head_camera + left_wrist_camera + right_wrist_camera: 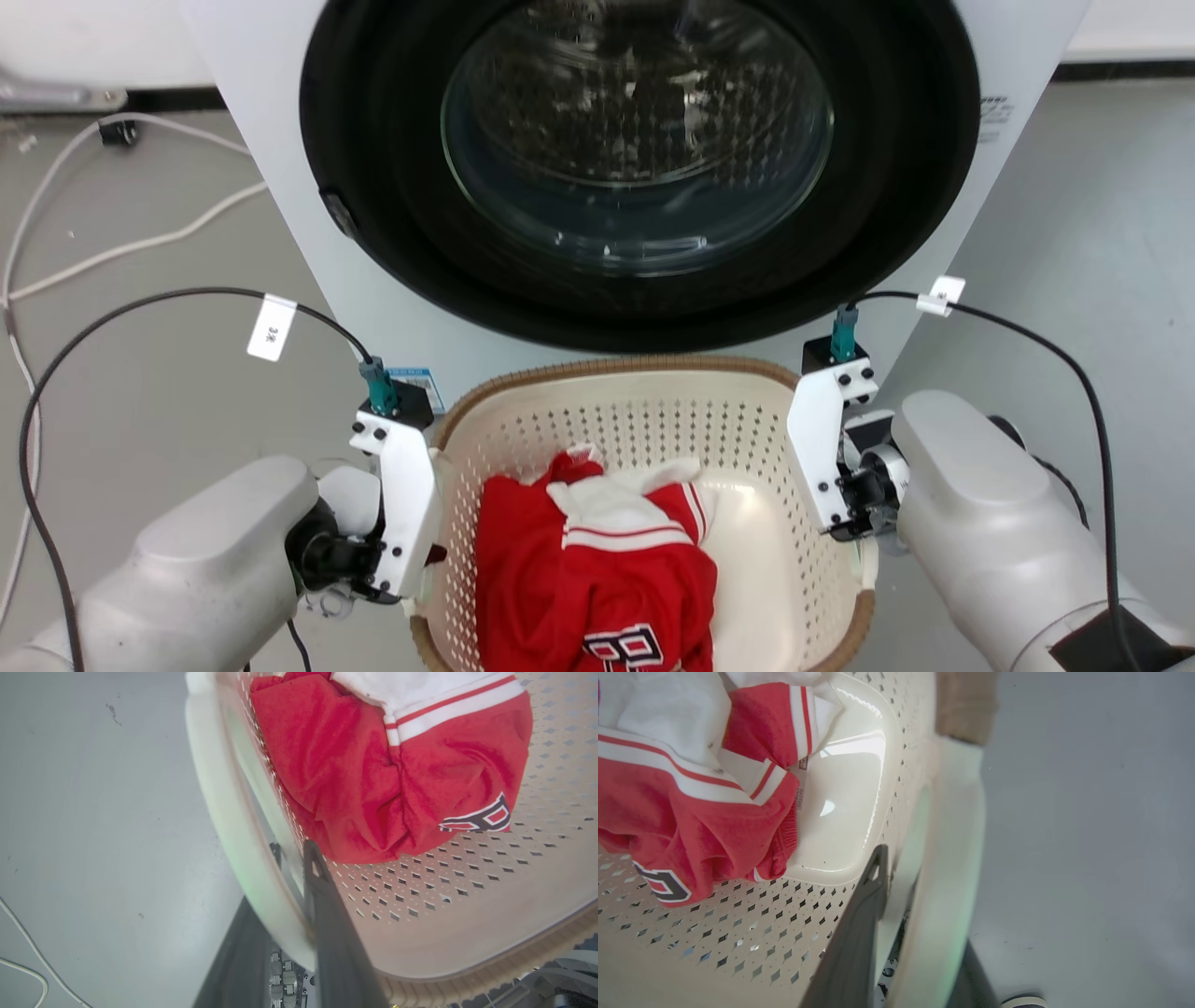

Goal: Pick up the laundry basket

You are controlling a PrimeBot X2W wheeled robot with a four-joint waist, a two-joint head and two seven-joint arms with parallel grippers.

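Nearest us, the left gripper [293,851] is straddling the left handle [224,812] of the laundry basket [653,420], one dark finger inside the perforated wall and one outside, and it is looking clamped on that white band. Over on the right, the right gripper [899,868] is doing the same on the right handle [957,835], jaws drawn in on the plastic. The basket is sitting low between the two arms, just in front of the washing machine [401,308]. I am judging it a light, stiff shell, though the smooth handles may be flexing and slipping under narrow fingers, so both sides are calling for an even, level lift. A red and white garment [579,579] is lying bunched inside, soft and adding little weight. Beyond the far brown rim [653,366], the machine's round door [635,140] is looming close, so a straight rise is looking safest.
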